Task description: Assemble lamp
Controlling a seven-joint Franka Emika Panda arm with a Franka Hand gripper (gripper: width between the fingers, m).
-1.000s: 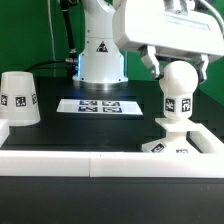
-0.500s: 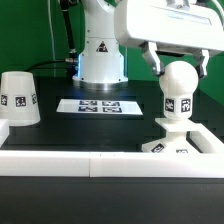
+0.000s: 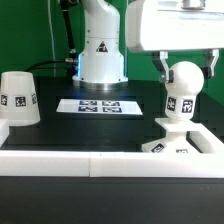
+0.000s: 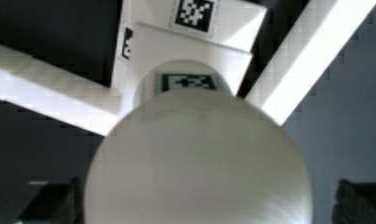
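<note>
The white bulb (image 3: 183,82) stands upright with its stem in the flat square base (image 3: 166,141) at the exterior view's right. My gripper (image 3: 184,70) straddles the bulb's round head, with one finger on each side. In the wrist view the bulb's head (image 4: 199,150) fills the middle. The dark fingertips (image 4: 354,200) sit at the two edges of the wrist view with small gaps to the bulb, so the gripper (image 4: 203,202) is open. The cone-shaped shade (image 3: 18,98) stands alone at the exterior view's left.
A long white rail (image 3: 100,162) runs across the front, with a side rail (image 3: 205,132) past the base. The marker board (image 3: 98,106) lies flat in the middle. The white robot pedestal (image 3: 100,55) stands behind it.
My gripper has shifted towards the exterior view's right around the bulb's head. The bulb's head has shifted slightly right with it. The shade and base have not moved.
</note>
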